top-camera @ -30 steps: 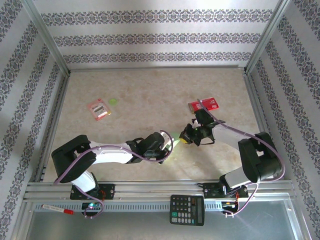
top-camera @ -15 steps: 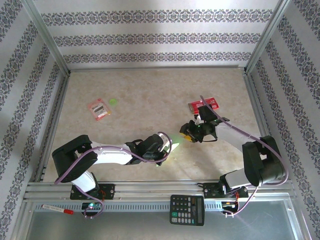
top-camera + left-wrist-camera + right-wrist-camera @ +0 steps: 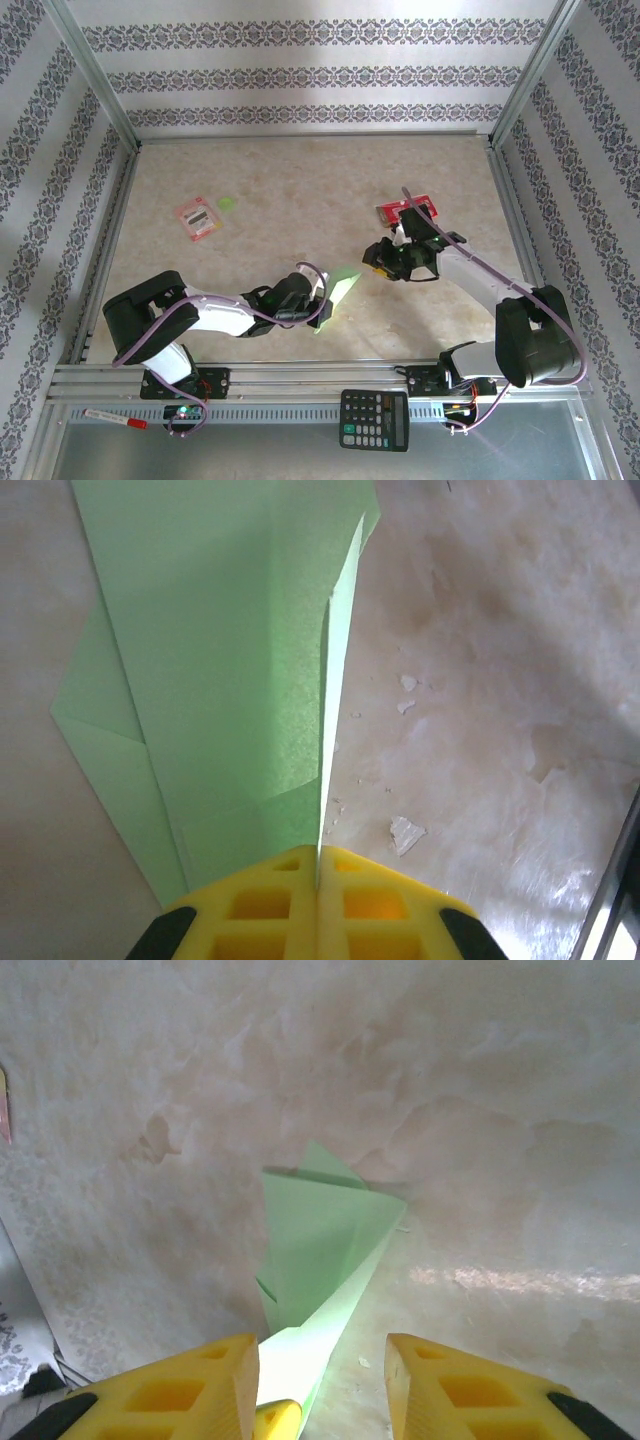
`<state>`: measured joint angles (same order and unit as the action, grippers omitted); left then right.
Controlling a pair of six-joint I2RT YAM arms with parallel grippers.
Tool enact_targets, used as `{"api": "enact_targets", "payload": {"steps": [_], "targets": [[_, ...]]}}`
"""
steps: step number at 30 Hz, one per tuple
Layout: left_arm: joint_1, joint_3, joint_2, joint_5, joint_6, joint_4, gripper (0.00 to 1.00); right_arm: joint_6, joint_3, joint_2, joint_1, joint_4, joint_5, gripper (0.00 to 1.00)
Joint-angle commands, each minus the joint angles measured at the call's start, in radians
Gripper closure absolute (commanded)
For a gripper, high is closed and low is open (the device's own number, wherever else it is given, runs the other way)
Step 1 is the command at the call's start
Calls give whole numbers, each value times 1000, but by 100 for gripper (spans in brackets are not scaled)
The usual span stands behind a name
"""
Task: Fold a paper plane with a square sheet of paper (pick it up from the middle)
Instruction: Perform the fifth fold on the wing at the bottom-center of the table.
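Looks mid-fold, not finished; judging by the shape, working the centre crease. Find the left pincer (image 3: 318, 872) pressed together on the raised crease of the green paper (image 3: 225, 670), pinching its near end. From there follow the sheet straight ahead of the fingertips, crease standing up, flaps spreading low over the table (image 3: 480, 680) to one side. Find the right pincer (image 3: 322, 1380) spread and gripping nothing, with the paper's other end lying out beyond its fingertips (image 3: 195, 1385).

Trace the long axis on a slant from one pincer toward the other, crease running along it. Cannot tell for sure which end is the nose.

Next, probably: lower the right pincer onto one flap beside the crease and close on a single layer, without tugging against the left grip.
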<state>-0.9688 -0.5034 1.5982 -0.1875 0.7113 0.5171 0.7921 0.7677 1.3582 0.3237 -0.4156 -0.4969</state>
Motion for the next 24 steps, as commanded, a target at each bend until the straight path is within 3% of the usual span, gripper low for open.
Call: {"api": "enact_targets", "payload": {"steps": [1,18,24], "targets": [[12,23,-6,3,95,125,100,-1,-30,-13,24,13,18,62],[35,125,76,57,307,352,100,34,-56,10,101,69,26,63],[35,126,73,59,316,360,100,28,-54,33,113,85,22,63]]}}
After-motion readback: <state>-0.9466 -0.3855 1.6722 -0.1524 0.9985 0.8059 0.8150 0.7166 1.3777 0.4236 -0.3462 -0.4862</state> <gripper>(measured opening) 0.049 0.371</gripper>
